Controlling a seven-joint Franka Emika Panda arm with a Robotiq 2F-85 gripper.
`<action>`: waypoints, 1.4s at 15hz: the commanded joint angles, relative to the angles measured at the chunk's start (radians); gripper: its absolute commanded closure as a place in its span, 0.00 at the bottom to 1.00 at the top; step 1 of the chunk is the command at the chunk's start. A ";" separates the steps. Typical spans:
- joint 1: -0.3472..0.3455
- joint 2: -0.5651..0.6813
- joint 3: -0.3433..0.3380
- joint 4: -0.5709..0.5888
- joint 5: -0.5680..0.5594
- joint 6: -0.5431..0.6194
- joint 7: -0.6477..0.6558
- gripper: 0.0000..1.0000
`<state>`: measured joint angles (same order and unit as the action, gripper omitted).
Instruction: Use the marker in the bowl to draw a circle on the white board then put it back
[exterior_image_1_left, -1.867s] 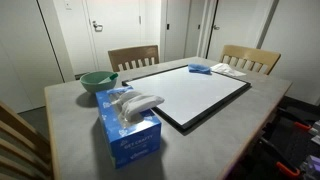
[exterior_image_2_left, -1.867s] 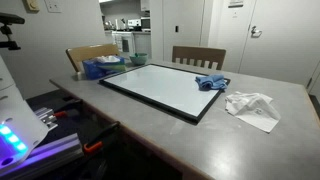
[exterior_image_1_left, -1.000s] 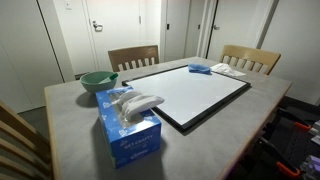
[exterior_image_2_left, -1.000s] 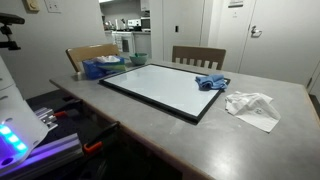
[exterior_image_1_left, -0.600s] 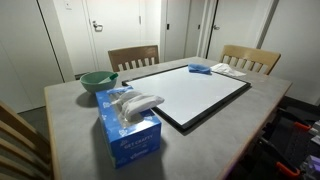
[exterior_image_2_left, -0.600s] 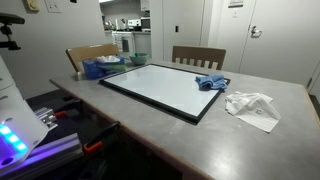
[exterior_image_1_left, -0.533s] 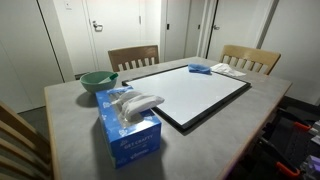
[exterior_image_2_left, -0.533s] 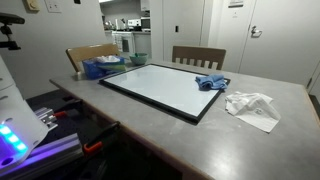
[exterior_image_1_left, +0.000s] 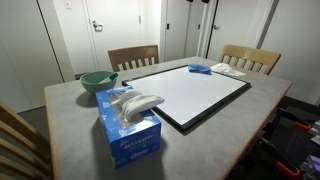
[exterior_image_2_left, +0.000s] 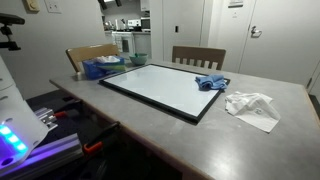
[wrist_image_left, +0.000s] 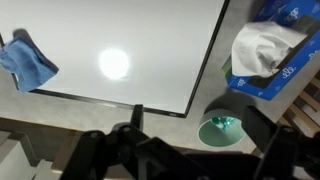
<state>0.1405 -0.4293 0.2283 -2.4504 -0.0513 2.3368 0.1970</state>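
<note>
The white board lies flat on the grey table and also shows in the other exterior view and the wrist view. The teal bowl stands at the table corner beside the tissue box. In the wrist view the bowl holds a small blurred thing, the marker. My gripper hangs high above the table, open and empty, with its dark fingers framing the bowl far below. Only a dark tip of it shows at the top edge of an exterior view.
A blue tissue box stands by the bowl. A blue cloth lies at the board's far end, with crumpled white paper beside it. Wooden chairs stand around the table.
A dark part of the arm has come into the top edge of both exterior views. Nothing on the table has moved.
</note>
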 joint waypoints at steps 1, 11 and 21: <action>0.001 0.012 -0.016 0.003 0.002 0.027 -0.021 0.00; 0.092 0.120 -0.141 -0.072 0.159 0.309 -0.324 0.00; 0.286 0.495 -0.327 0.150 0.636 0.436 -0.955 0.00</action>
<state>0.4164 -0.0680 -0.0868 -2.4115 0.5205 2.7630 -0.6665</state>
